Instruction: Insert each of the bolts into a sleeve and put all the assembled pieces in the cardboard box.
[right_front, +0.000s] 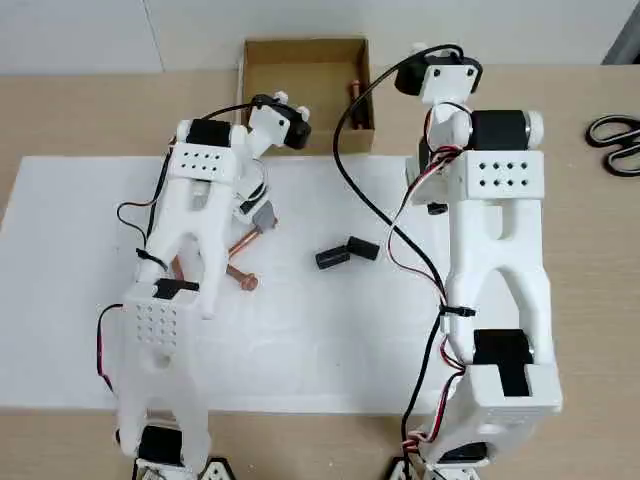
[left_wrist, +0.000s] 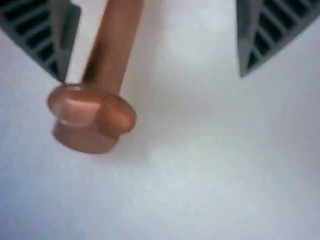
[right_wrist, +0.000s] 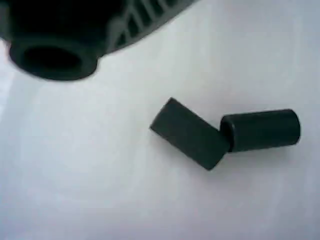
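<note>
High view: white sheet (right_front: 330, 340) on a wooden table; cardboard box (right_front: 300, 60) upper centre, loose sleeves (right_front: 333, 257) mid-frame.
Left wrist view: left gripper (left_wrist: 152, 75) spread astride a copper bolt (left_wrist: 107, 60); centre its shank before closing.
Right wrist view: right gripper (right_wrist: 95, 30) apparently pinching a held sleeve (right_wrist: 52, 57), upper left.

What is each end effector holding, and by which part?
The right end effector seems to grip a black sleeve by its side, open end free. The left end effector is open astride a copper bolt, gripping nothing.
</note>
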